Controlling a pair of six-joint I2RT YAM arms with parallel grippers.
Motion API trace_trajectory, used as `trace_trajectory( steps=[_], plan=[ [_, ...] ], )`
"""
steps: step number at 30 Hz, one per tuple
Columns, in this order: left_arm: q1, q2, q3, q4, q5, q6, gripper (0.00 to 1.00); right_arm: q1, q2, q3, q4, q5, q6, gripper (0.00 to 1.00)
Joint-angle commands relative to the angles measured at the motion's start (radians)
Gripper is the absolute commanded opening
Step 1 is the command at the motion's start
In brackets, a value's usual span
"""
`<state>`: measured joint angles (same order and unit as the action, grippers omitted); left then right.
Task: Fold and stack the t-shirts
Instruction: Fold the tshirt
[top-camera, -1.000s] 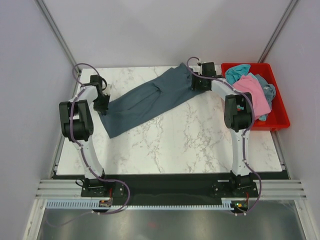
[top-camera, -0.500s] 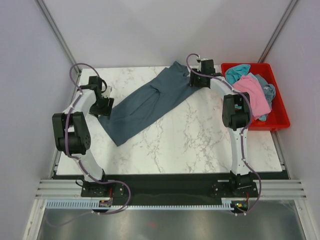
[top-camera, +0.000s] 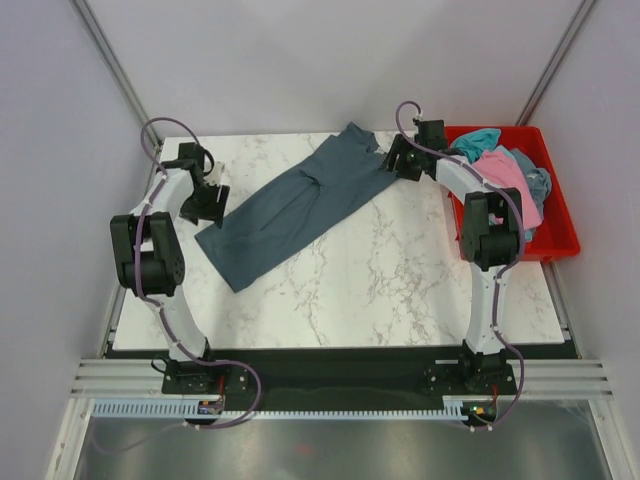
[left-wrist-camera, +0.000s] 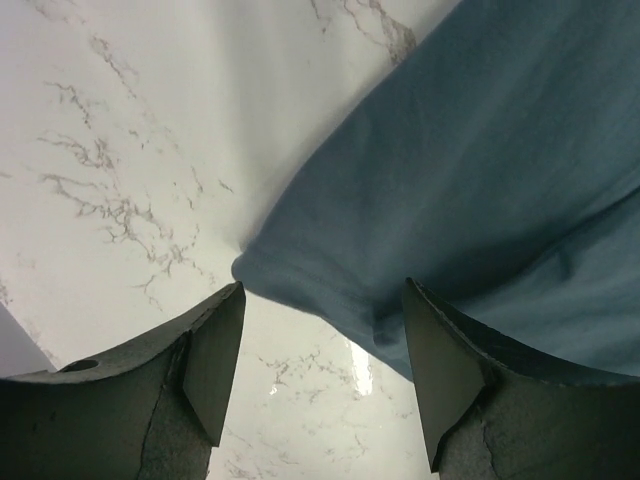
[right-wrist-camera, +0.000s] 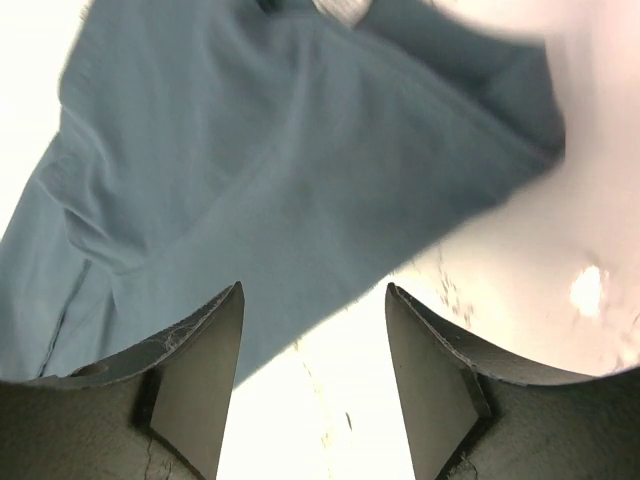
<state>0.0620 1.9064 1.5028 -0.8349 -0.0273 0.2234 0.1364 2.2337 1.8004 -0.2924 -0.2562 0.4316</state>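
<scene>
I'm looking down on the table (top-camera: 380, 280), a broad slab of white marble pattern with thin grey veins, glossy enough to be throwing back the light. The blue shirt (top-camera: 300, 205) is lying across it on the slant, a long flat strip of soft slate cloth running from the far middle edge down toward the left side, with gentle creases along its length and its near-left end cut square. The bin (top-camera: 565, 225) is sitting at the table's far right corner, hard red plastic, rectangular, with straight walls. The pink shirt (top-camera: 510, 185) is slumping in a loose heap inside it, and the teal shirt (top-camera: 478, 140) is bunching up at the bin's far end, crumpled.

My left claw (left-wrist-camera: 322, 300) is hanging over the blue shirt's left corner with its fingers (left-wrist-camera: 215, 360) spread wide and gripping nothing; the rounded, folded hem is showing in the gap between the dark wedge-shaped pads. My right claw (right-wrist-camera: 315, 300) is hovering over the shirt's far end, also spread apart and empty, smooth blue cloth filling most of its view.
</scene>
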Motion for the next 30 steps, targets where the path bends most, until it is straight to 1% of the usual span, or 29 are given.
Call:
trace_trajectory(
  steps=[1,5,9,15,19,20,25,26,27,28,30],
  plan=[
    [0.016,0.042,0.072,0.019,-0.008,0.014,0.72,-0.014,-0.011,-0.058,0.033,-0.086,0.122,0.67],
    [0.033,0.092,0.118,0.023,-0.031,0.034,0.72,-0.026,-0.009,-0.091,0.038,-0.092,0.125,0.67],
    [0.042,0.123,0.128,0.028,-0.042,0.047,0.72,-0.027,0.012,-0.093,0.047,-0.081,0.116,0.67],
    [0.062,0.158,0.105,0.034,-0.056,0.06,0.7,-0.027,0.096,-0.021,0.056,-0.058,0.093,0.65],
    [0.068,0.169,0.096,0.033,-0.057,0.07,0.69,-0.026,0.124,0.011,0.059,-0.035,0.09,0.64],
    [0.068,0.175,0.094,0.033,-0.059,0.071,0.67,-0.026,0.129,0.014,0.062,-0.032,0.09,0.64],
    [0.07,0.192,0.082,0.033,-0.06,0.079,0.58,-0.024,0.159,0.043,0.07,-0.018,0.09,0.53],
    [0.071,0.192,0.076,0.034,-0.057,0.082,0.52,-0.023,0.162,0.047,0.07,-0.017,0.091,0.52],
    [0.071,0.191,0.065,0.033,-0.054,0.085,0.5,-0.021,0.167,0.054,0.071,-0.012,0.088,0.51],
    [0.071,0.191,0.059,0.033,-0.054,0.086,0.47,-0.021,0.167,0.057,0.073,-0.011,0.087,0.51],
    [0.071,0.187,0.05,0.033,-0.051,0.085,0.43,-0.023,0.173,0.062,0.076,-0.008,0.084,0.46]
  ],
)
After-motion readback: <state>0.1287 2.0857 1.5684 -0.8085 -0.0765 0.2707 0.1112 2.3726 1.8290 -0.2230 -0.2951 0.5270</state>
